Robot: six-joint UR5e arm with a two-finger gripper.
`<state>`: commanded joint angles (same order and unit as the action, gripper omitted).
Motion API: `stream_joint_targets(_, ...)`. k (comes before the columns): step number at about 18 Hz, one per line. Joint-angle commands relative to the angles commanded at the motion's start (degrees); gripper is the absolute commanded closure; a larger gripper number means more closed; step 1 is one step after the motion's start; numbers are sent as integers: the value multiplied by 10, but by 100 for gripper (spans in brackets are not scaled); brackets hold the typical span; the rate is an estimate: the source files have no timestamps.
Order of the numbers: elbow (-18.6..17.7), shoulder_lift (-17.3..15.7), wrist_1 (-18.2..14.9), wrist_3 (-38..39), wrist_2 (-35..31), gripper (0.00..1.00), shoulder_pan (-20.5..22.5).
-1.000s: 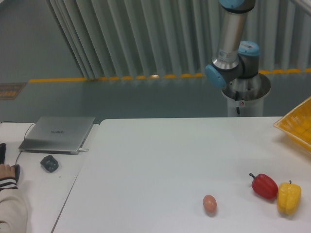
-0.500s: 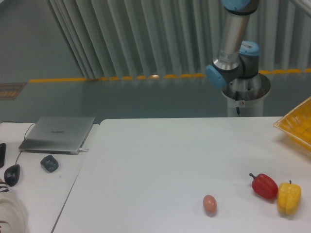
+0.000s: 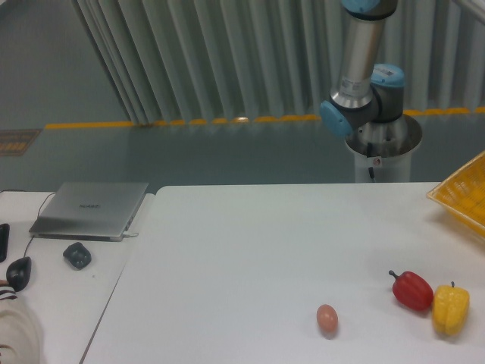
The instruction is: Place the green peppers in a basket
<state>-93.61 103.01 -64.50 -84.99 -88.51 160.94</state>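
The green peppers are out of view. The yellow latticed basket point(image 3: 464, 196) shows only as a corner at the right edge of the table. Behind the table stands the arm's base and lower joints point(image 3: 366, 98), rising out of the top of the frame. The gripper itself is not in view.
A red pepper point(image 3: 412, 290) and a yellow pepper point(image 3: 451, 309) lie side by side at the front right. A pinkish egg point(image 3: 326, 318) lies left of them. On the left side table sit a closed laptop point(image 3: 89, 208), a dark small object point(image 3: 76, 255) and a mouse point(image 3: 18, 271).
A person's hand and sleeve at the left edge have drawn back off the mouse toward the bottom corner. The arm's upright link shifted only slightly.
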Motion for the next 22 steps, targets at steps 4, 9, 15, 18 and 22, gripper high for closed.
stream_joint_targets(4, 28, -2, -42, -71, 1, 0, -25)
stream_joint_targets(9, 39, -5, -64, -233, 2, 0, -29)
stream_joint_targets(15, 44, 9, -65, -308, -1, 0, -36)
stream_joint_targets(18, 42, 12, -65, -309, -1, 0, -40)
stream_joint_targets(22, 41, 15, -65, -309, -1, 0, -41)
